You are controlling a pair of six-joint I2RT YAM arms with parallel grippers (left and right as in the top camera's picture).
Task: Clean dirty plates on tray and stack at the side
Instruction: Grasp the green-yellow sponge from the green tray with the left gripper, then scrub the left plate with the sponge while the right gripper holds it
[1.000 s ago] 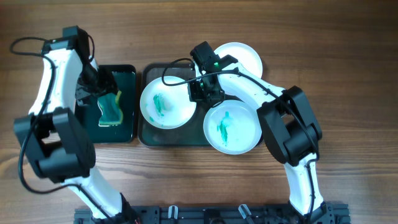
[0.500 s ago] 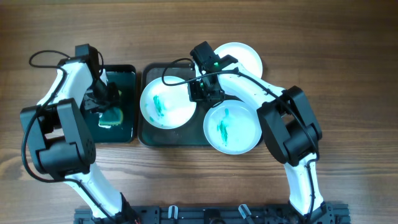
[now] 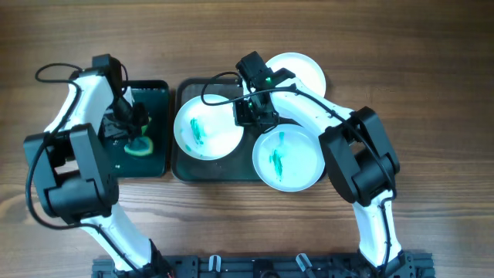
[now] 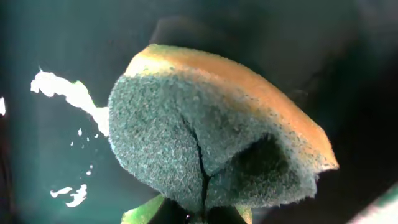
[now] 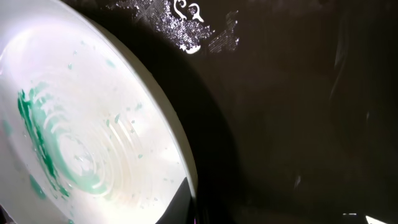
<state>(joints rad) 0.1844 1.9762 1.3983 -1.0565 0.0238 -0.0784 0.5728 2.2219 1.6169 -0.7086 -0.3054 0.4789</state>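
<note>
From my station I see a brown wood-grain counter [image 3: 417, 46] filling the overhead view, and nothing of the room shows beyond it. On it lies the big dark grey tray [image 3: 212, 170], and just beside its left edge is a smaller black tray [image 3: 164, 127] holding dark green liquid [image 3: 156, 99]. The first plate [image 3: 207, 130] sits in the left half of the grey tray, and I can see a teal smear across its middle. The second plate [image 3: 288, 160] also carries a teal smear and lies over the tray's front right corner, its rim hanging past the edge. The third plate [image 3: 299, 68] looks clean and sits at the tray's back right, partly under my right arm. I cannot tell whether it rests on the tray or just behind it. My left gripper [image 3: 136, 133] is down in the black tray, clamped on a sponge [image 3: 140, 147]. In the left wrist view the sponge is creased and bulging, yellow along one edge and dark green on its scouring face, with wet glare on the liquid behind it. My right gripper [image 3: 248, 117] is at the right rim of the first plate. The right wrist view shows that rim curving down toward the fingers over the dark tray floor, but I cannot tell whether they are closed on it.
</note>
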